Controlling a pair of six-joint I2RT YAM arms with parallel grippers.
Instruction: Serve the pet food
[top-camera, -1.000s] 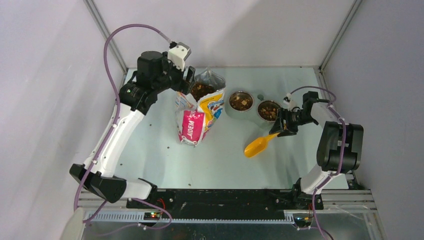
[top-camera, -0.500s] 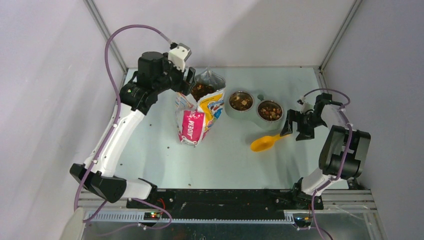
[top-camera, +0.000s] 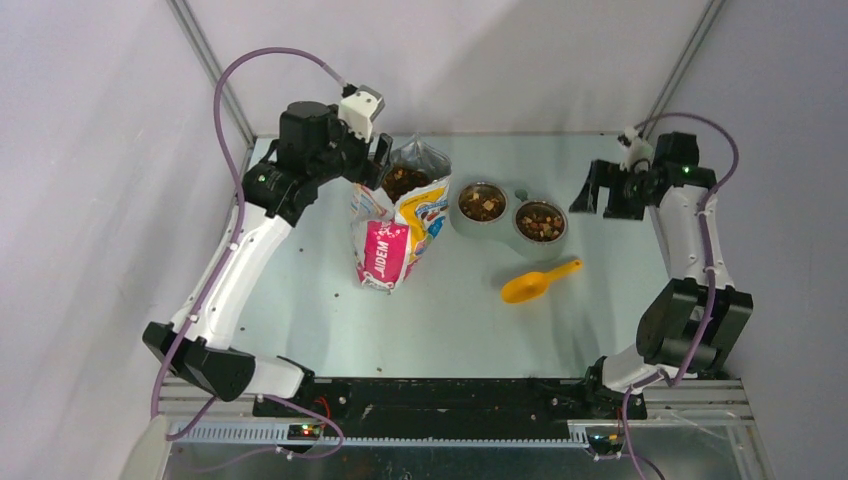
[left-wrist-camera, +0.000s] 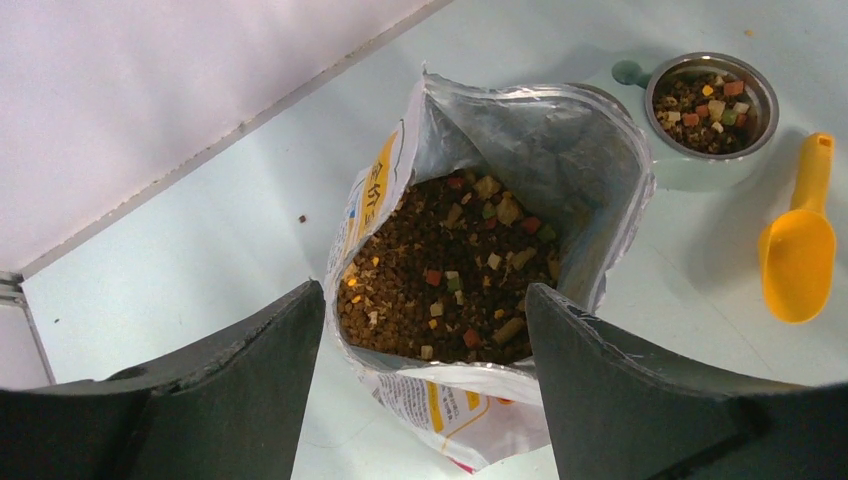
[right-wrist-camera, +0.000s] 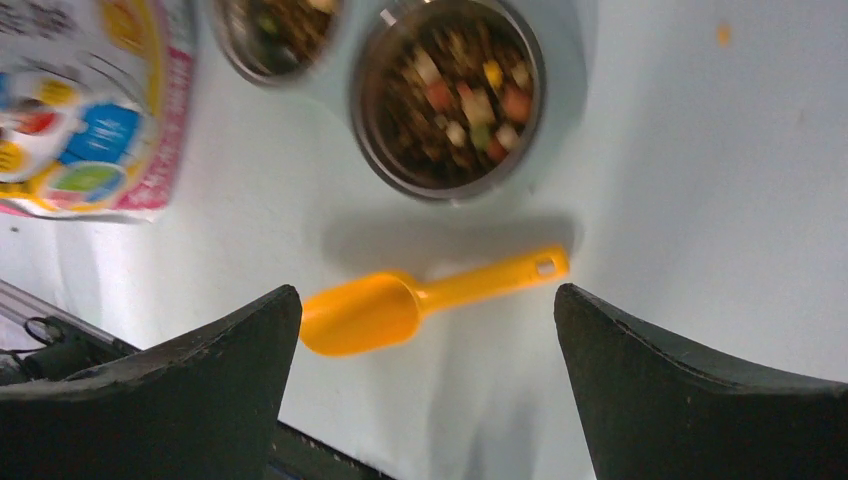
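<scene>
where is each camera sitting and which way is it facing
Top external: above and behind the bases, facing down at the table; shows left arm, right arm, left gripper, right gripper.
Left wrist: over the open bag, facing down into the pet food; own open fingers frame it.
Right wrist: high above the table, facing down at scoop and bowl; own open fingers at the bottom edge.
Shared: both wrist views show the scoop and that bowl.

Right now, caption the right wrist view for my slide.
Open right gripper above the empty scoop, which lies on the table beside a bowl of kibble.
</scene>
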